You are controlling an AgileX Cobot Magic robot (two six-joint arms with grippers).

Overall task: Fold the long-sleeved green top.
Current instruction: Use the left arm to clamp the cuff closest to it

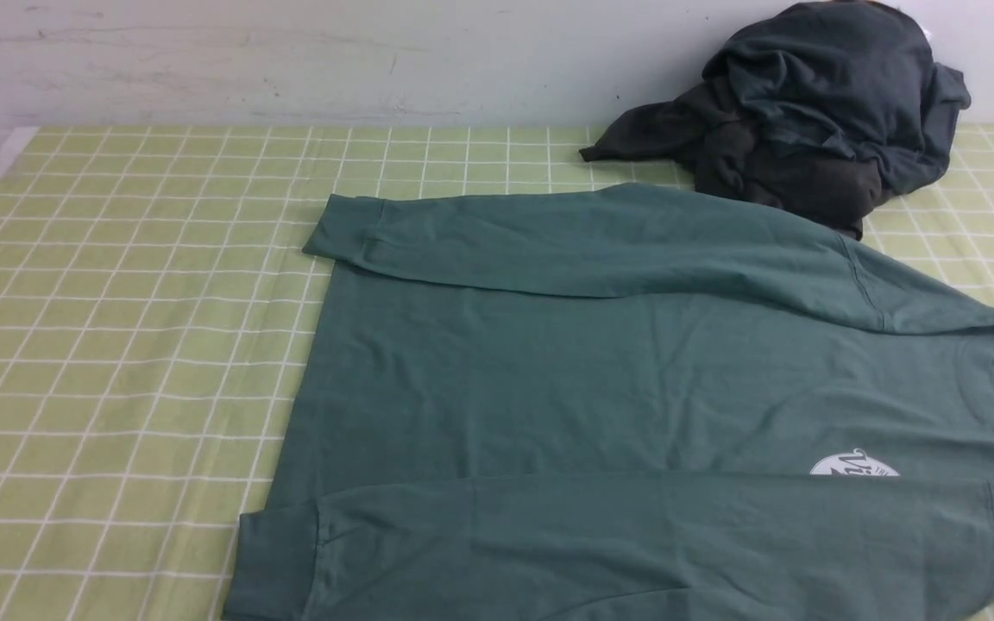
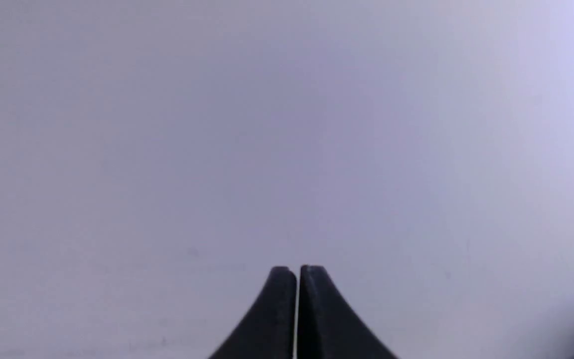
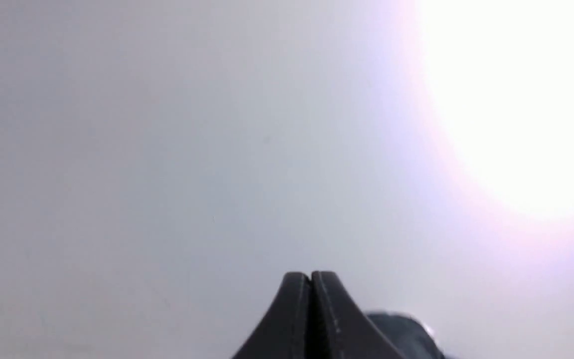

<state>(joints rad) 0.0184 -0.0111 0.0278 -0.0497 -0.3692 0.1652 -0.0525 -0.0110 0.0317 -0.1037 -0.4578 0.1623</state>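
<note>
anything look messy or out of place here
One thing: a crumpled heap of dark clothes sits at the far right by the wall, its near edge meeting the far shoulder of the green top; whether it overlaps is unclear. The top itself lies flat on the checked cloth, both sleeves laid along the body.

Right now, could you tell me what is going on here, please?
Nothing is being handled. The green top lies flat on the checked cloth, its sleeves laid along the body, with a heap of dark clothes behind it. The left gripper and right gripper are both shut, empty, facing a blank surface.
</note>
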